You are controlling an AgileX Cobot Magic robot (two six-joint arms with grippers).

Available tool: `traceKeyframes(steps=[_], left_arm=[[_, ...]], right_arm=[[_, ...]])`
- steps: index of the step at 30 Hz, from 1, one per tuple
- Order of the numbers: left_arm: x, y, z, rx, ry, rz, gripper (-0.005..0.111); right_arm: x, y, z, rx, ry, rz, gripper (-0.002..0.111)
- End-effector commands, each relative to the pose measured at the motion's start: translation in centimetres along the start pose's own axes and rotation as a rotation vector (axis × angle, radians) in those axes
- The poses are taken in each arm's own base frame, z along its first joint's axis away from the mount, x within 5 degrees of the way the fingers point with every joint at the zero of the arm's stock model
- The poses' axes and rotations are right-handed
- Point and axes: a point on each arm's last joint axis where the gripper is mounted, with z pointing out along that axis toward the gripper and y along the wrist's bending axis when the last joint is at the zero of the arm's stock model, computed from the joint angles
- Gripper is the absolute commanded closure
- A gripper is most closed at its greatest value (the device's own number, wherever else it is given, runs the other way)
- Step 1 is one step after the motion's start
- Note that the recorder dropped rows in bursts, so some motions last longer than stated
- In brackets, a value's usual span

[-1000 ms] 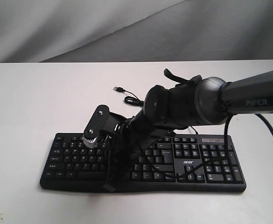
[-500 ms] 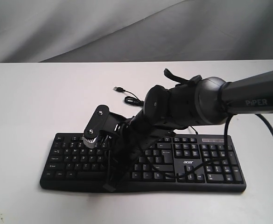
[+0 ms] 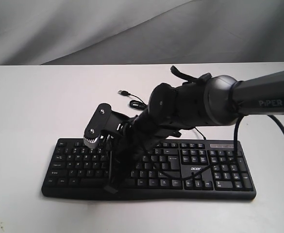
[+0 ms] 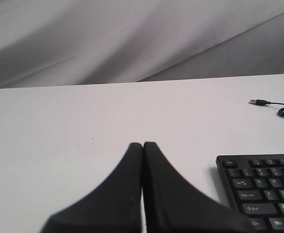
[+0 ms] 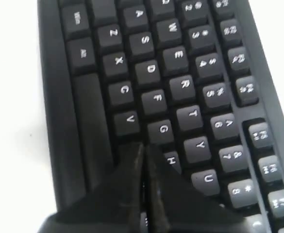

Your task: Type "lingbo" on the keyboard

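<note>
The black keyboard (image 3: pixel 200 171) lies across the front of the white table, its acer logo near the number pad. My right arm reaches across it from the right. The right gripper (image 3: pixel 111 189) points down at the keyboard's front left part. In the right wrist view the right gripper (image 5: pixel 143 146) is shut and empty. Its tips cover the key just below G and H on the keyboard (image 5: pixel 180 87). I cannot tell whether they press it. My left gripper (image 4: pixel 142 144) is shut and empty over bare table, left of the keyboard (image 4: pixel 263 194). It does not show in the exterior view.
The keyboard's thin black cable coils behind it and ends in a loose USB plug (image 3: pixel 124 91), which is also in the left wrist view as the USB plug (image 4: pixel 257 102). A grey cloth backdrop (image 3: pixel 83 29) rises behind the table. My right arm's own cable hangs over the number pad.
My right arm has shifted left over the keyboard. Its wrist and shut fingertips now stand a little further left than half a second ago.
</note>
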Motion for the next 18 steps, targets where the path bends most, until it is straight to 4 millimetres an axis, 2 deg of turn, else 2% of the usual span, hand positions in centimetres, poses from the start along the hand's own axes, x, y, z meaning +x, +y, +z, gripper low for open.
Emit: traceKeyframes(steps=[1,5,18], left_arm=[[0.0,0.0,0.0,-0.002,-0.011,-0.003,0.106],[0.0,0.0,0.0,-0.002,-0.011,-0.003,0.106],[0.0,0.0,0.0,-0.002,-0.011,-0.003,0.106]], right_arm=[[-1.8,-0.5,-0.4,0.001,-0.037,-0.031,0.108],[-2.1,-0.8,0.7,-0.026,-0.025,-0.032,0.108],[-1.6,-1.0,1.6,-0.021,0.001,-0.027,0.108]])
